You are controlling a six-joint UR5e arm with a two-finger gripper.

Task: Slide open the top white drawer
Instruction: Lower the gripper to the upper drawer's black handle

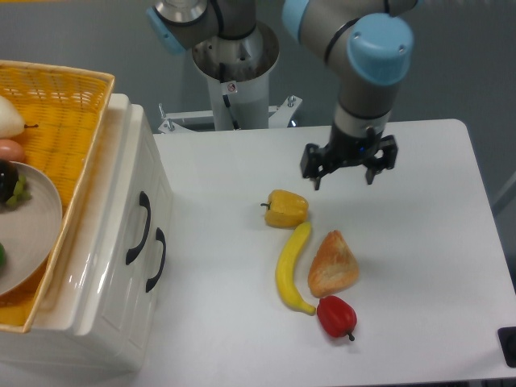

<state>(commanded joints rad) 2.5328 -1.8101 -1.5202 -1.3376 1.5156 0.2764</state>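
Gripper [344, 178] hangs above the table [419, 242], fingers spread apart, nothing between them, just beyond the yellow pepper [286, 209]. Banana [292, 267], bread [332, 264] and red pepper [336, 316] lie grouped near centre. Cabinet [97, 266] at left: top drawer [121, 201] closed, black handle [139, 228] untouched. Wicker basket [56, 105] sits on top, holding a plate [32, 234].

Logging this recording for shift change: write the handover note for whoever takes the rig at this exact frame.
Gripper: open, empty, hanging above the table behind the yellow pepper.
Top white drawer: shut, flush with the lower drawer, at the table's left side; its black handle untouched and well away from the gripper.
Done: nothing on the drawer yet.
Left: travel to the upper handle, grip it, pull the drawer out.
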